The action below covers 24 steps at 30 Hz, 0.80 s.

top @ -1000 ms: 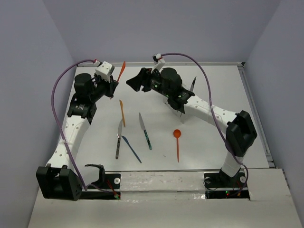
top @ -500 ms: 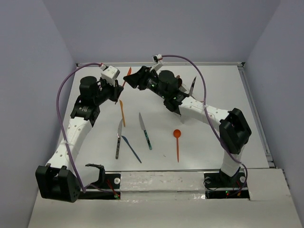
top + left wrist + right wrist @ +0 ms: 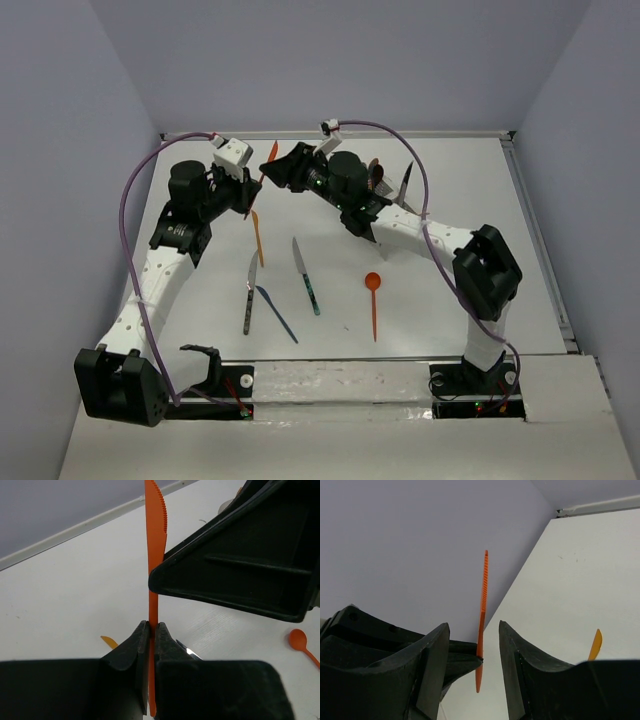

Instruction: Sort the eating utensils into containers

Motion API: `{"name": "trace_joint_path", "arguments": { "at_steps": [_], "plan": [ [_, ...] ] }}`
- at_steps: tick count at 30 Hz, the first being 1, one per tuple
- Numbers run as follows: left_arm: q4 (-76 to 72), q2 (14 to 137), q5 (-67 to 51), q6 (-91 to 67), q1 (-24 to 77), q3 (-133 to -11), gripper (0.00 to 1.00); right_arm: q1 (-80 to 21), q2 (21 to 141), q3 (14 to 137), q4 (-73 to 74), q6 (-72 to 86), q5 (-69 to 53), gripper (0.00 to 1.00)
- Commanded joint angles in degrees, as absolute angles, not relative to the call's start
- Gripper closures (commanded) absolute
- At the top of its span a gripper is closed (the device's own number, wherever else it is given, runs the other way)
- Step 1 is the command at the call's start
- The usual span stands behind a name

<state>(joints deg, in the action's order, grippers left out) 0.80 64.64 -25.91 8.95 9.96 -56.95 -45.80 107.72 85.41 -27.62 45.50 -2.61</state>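
left arm: raised, elbow bent, wrist turned inward. left gripper (image 3: 151, 627): fingers pinched tight on orange knife (image 3: 156, 530). right arm: reaching across toward the left. right gripper (image 3: 472, 630): jaws parted, tips just beside the left gripper's.

From above and behind we look down on the whole table (image 3: 450, 300); both wrist views look close along their fingers (image 3: 131, 650), sharing the orange knife (image 3: 156, 530).
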Motion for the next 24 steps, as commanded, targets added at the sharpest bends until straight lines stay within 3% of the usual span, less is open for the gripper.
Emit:
{"name": "trace_joint_path", "arguments": {
  "at_steps": [1, 7, 11, 15, 16, 17, 24],
  "plan": [
    [-2.4, 62.9, -26.5, 8.0, 10.5, -56.5, 1.00, -46.6, 110.1, 87.7, -30.0, 46.8, -3.0, 0.52],
    [-2.6, 62.7, -26.5, 7.6, 10.6, -56.7, 1.00, -46.6, 112.2, 88.3, -30.3, 48.3, -2.9, 0.59],
    [-2.6, 62.7, -26.3, 8.3, 10.7, -55.9, 1.00, -46.6, 112.2, 88.4, -31.2, 47.8, -3.1, 0.80],
    [-2.9, 62.7, -26.3, 8.8, 10.8, -54.9, 1.00, -46.6, 112.1, 88.2, -33.7, 47.0, -4.1, 0.86],
    [-3.0, 62.8, -26.2, 8.8, 10.8, -54.8, 1.00, -46.6, 112.3, 88.4, -33.7, 47.1, -4.7, 0.89],
    [-3.0, 63.2, -26.2, 8.9, 10.8, -54.9, 1.00, -46.6, 112.7, 88.7, -33.4, 47.1, -4.5, 0.98],
    [-2.4, 61.5, -24.2, 9.8, 10.7, -55.8, 1.00, -46.6, 109.7, 82.6, -36.2, 45.2, 1.5, 1.00]
  ]
}}
